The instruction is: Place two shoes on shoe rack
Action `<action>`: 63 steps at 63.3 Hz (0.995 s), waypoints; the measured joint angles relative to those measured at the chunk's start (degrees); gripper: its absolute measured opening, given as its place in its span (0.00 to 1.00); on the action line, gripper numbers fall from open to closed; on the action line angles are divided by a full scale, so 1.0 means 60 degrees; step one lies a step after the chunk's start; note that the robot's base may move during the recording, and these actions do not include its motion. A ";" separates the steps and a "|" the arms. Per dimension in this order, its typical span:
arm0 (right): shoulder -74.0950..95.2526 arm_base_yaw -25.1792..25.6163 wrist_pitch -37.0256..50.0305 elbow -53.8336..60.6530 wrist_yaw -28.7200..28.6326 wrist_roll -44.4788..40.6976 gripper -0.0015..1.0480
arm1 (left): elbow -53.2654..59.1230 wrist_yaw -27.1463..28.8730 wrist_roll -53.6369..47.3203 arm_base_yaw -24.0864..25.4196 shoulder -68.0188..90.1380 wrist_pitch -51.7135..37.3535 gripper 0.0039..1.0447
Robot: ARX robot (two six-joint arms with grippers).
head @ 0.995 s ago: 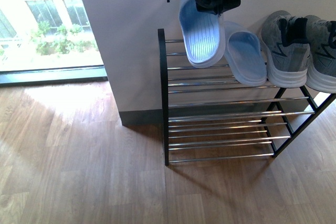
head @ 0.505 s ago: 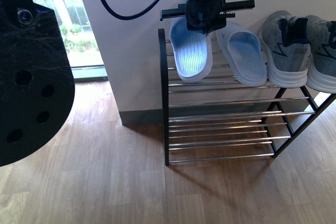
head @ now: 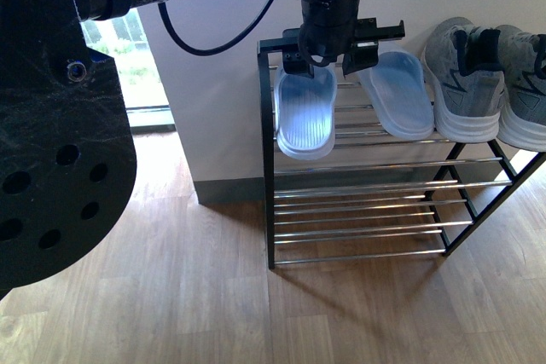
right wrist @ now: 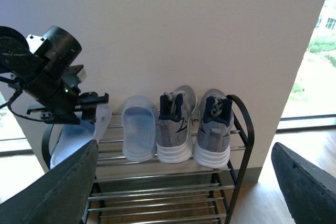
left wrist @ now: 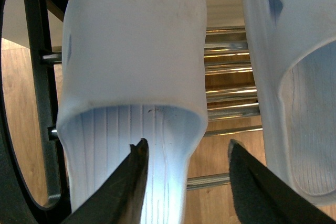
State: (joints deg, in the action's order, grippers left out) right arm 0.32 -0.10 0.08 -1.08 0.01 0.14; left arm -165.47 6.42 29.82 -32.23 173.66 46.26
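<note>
- Wood floor [head: 171, 296] in the foreground, and the rack [head: 266, 159] stands on it against the pale wall [head: 213, 108].
- The rack's lower tiers show only bare chrome bars [head: 358, 210].
- Up on the top tier, at its left end, there's the left slide [head: 305, 112], heel toward the front bars, toe raised toward the back.
- The left gripper [head: 328, 49] is right above that slide's toe end; in the left wrist view its jaws are spread, one finger [left wrist: 134, 182] over the ribbed footbed [left wrist: 157, 145], the other over the gap beside it, neither clearly pressing on the slide.
- Just beside it, the second slide [head: 399, 95] lies flat on the same tier.
- Further along toward the right end, the two sneakers [head: 465, 83] sit side by side, soles at the front bars.
- The right gripper [right wrist: 184, 187] hangs well back from the rack, jaws wide apart, nothing between them.
</note>
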 joint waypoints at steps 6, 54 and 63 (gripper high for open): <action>0.0000 0.0000 0.0000 0.0000 0.0000 0.0000 0.91 | 0.0000 0.0164 0.0106 0.0000 -0.0025 -0.0135 0.68; 0.0000 0.0000 0.0000 0.0000 -0.0004 0.0000 0.91 | 1.6116 0.4736 -0.0189 0.0947 -1.2389 -0.7839 0.91; 0.0000 0.0000 0.0000 0.0000 0.0000 0.0000 0.91 | 1.8444 0.5708 0.0128 0.1100 -1.4906 -0.7122 0.91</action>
State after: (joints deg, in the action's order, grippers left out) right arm 0.32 -0.10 0.08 -1.08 0.01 0.14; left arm -54.81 40.66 30.59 -25.63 84.23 3.53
